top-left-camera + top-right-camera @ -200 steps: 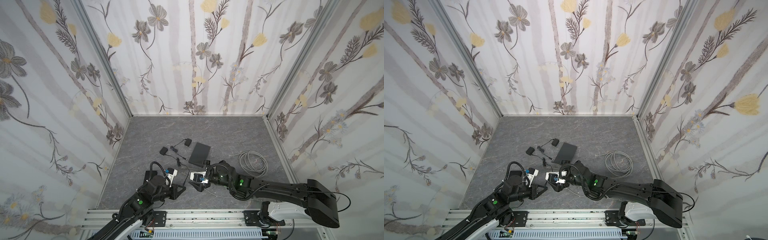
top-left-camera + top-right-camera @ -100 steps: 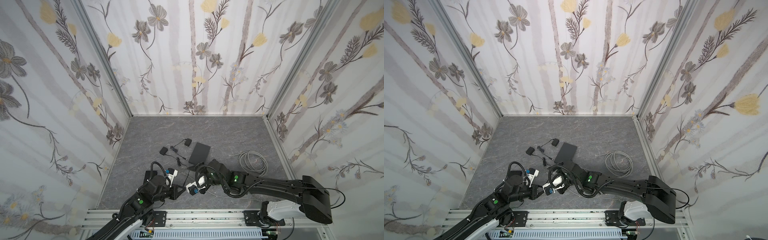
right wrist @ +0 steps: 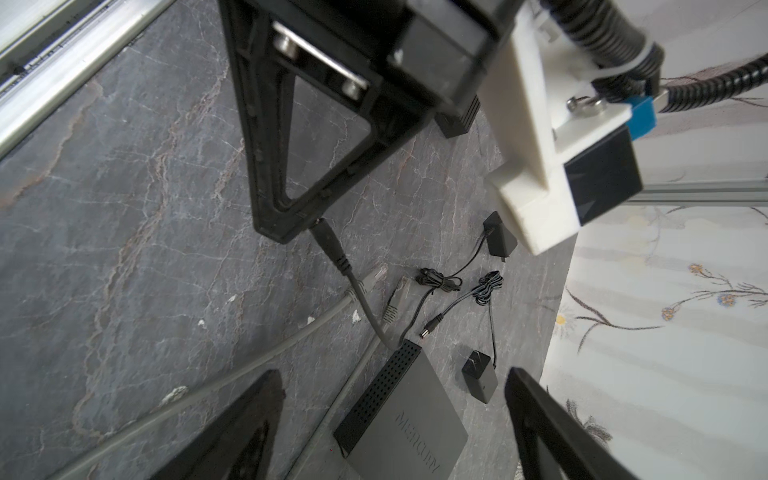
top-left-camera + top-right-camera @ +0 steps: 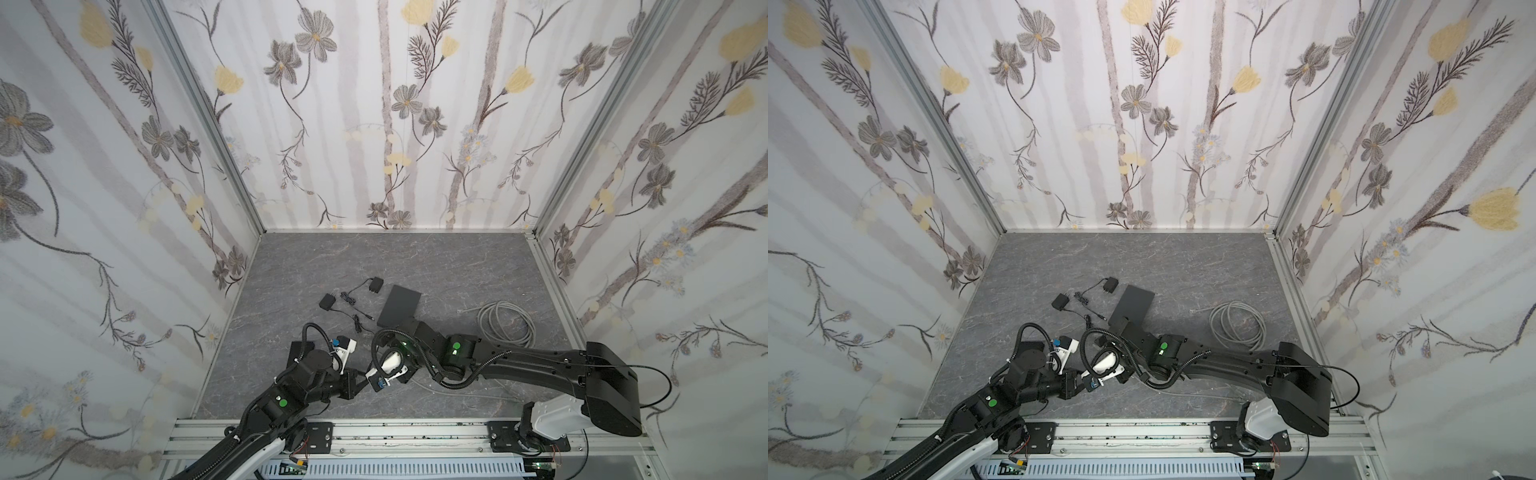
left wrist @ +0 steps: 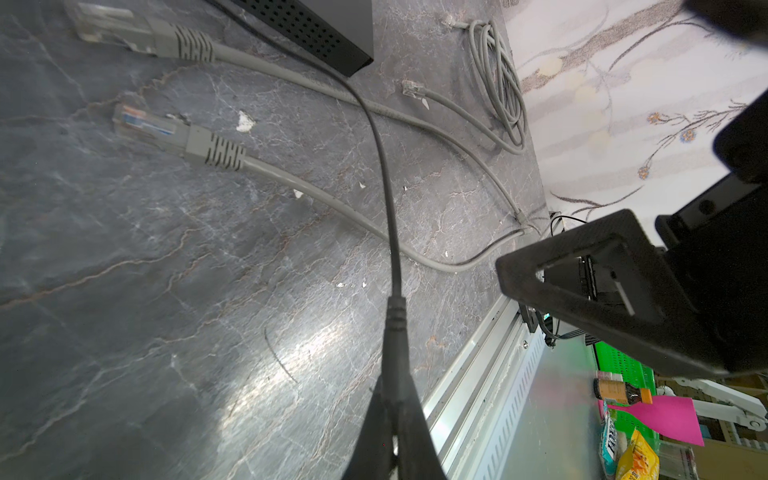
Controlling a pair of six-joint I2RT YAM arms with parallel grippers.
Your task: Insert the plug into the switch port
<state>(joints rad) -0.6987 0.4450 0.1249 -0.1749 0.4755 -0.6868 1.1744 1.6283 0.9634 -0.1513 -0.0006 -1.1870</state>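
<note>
Plug (image 5: 395, 318) in L gripper (image 5: 392, 401) (firm pinch)

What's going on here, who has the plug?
The left claw is shut on the black moulded plug of a thin black cord that trails toward the flat black switch box. The right claw stands open close beside it, holding nothing. The plug is away from the switch, not inserted.
</note>
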